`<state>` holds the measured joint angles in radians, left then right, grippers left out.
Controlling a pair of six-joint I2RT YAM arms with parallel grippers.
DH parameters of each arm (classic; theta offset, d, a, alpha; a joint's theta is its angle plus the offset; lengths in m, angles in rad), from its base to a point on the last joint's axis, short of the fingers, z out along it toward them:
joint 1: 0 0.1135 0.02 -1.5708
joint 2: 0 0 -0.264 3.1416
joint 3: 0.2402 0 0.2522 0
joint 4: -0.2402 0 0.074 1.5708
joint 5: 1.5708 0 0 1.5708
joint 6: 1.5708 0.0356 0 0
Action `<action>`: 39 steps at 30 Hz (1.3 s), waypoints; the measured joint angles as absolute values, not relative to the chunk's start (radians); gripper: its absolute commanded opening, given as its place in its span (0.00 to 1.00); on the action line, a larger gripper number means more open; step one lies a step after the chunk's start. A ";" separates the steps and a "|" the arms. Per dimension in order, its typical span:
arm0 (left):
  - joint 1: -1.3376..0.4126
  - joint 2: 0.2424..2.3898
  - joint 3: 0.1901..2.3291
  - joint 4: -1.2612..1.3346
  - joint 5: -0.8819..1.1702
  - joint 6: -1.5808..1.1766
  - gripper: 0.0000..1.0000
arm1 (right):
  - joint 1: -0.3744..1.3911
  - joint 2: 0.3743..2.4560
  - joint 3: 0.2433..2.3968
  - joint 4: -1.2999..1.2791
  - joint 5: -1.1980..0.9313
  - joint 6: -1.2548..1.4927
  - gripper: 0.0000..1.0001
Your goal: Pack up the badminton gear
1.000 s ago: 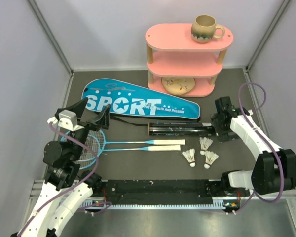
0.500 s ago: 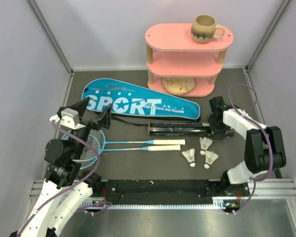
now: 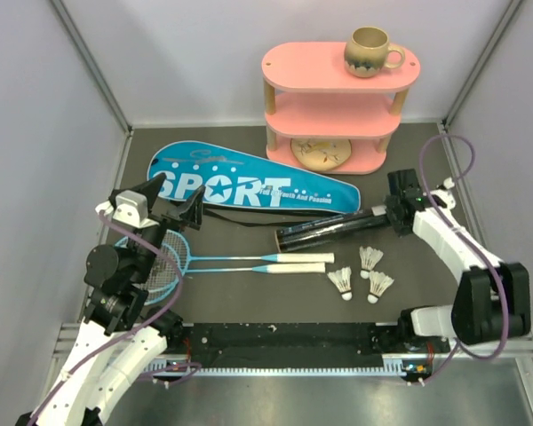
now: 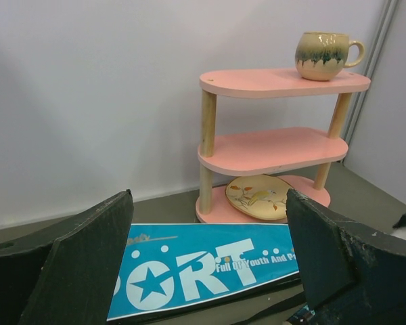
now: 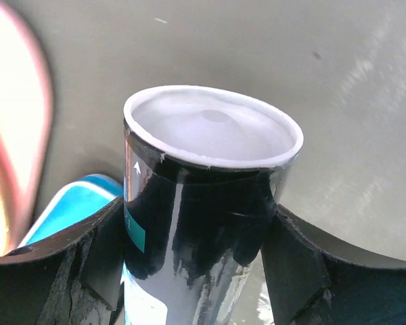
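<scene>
Right tool [image 3: 396, 216] is clamped on the right end of the black tube [image 3: 329, 232]. My right wrist view shows its fingers [image 5: 98, 261] pressed against both sides, just below the white rim. That end looks pale and closed. The tube lies slanted on the table [image 3: 249, 297]. I cannot tell from above whether the gripped end is lifted.

Left tool [image 3: 169, 202] has its jaws wide apart with nothing between them, and it sits above the racket heads. The arm hides most of both heads. The two light-blue rackets [image 3: 249, 262] show mainly shafts and white handles, side by side near the tube's left end.

Three shuttlecocks [image 3: 370, 258] stand clustered just in front of the tube. The blue "SPORT" cover [image 3: 249, 188] lies flat behind it; the left wrist view cuts off its first letter.

Pink shelf [image 3: 338, 67]: mug [image 3: 371, 50] on top, plate [image 3: 321, 153] on the bottom tier, partly hidden.
</scene>
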<state>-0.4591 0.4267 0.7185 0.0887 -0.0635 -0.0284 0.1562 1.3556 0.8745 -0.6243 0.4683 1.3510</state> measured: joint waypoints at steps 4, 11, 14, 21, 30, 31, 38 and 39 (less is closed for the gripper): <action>-0.459 0.437 0.719 0.084 -0.064 -0.028 0.98 | 0.167 1.203 0.861 -0.465 0.479 1.120 0.24; -0.459 0.453 0.720 0.076 -0.060 -0.028 0.98 | 0.262 0.915 0.702 0.054 0.287 0.587 0.25; -0.459 0.463 0.720 0.076 -0.057 -0.028 0.98 | 0.389 0.825 0.651 0.263 0.186 0.354 0.24; -0.459 0.504 0.720 0.073 -0.065 -0.028 0.98 | 0.649 0.733 0.535 0.551 -0.027 -0.096 0.23; -0.459 0.534 0.720 0.072 -0.055 -0.041 0.98 | 0.871 0.733 0.488 0.617 -0.125 -0.405 0.23; -0.459 0.535 0.720 0.073 -0.049 -0.049 0.98 | 0.881 0.733 0.484 0.620 -0.126 -0.420 0.23; -0.459 0.600 0.740 0.035 0.009 -0.228 0.98 | 0.936 0.745 0.469 0.676 -0.046 -0.406 0.17; -0.459 0.616 0.751 0.013 0.011 -0.287 0.98 | 0.935 0.751 0.469 0.700 0.013 -0.355 0.18</action>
<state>-0.4587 0.6159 0.7509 0.0132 0.0109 -0.2867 0.9352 0.7513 0.4690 0.6998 0.0128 -0.3550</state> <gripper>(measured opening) 0.982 0.677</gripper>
